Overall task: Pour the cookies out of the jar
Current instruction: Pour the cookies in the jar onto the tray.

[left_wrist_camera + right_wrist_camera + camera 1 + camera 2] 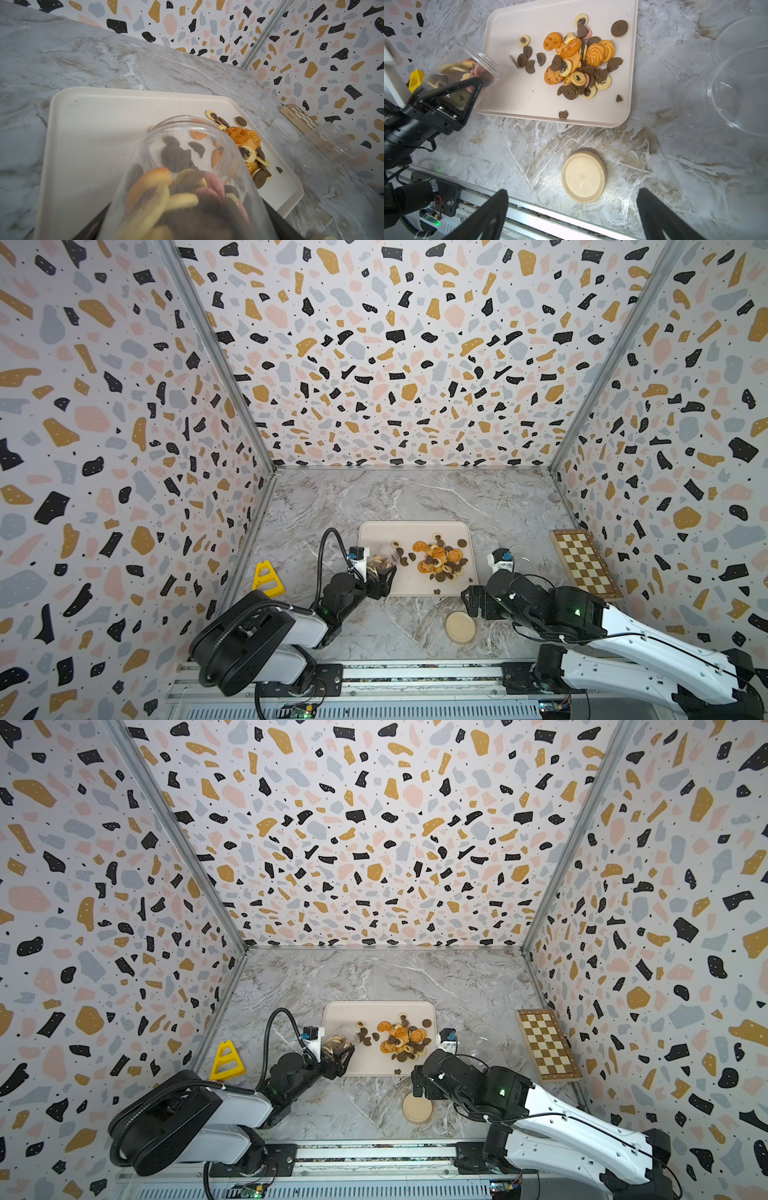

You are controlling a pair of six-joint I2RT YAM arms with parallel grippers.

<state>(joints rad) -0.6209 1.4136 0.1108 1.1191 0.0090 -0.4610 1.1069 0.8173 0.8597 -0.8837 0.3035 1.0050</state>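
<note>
Terrazzo-patterned walls enclose a grey marble-look tabletop, with metal strips at the corners

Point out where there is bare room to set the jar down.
Widest: bare marble table between the tray and the back wall. Also the tray's far-left corner, beyond the jar. Crowded: cookies heaped on the tray's right half; empty clear jar and chessboard right of it; beige lid in front.
</note>
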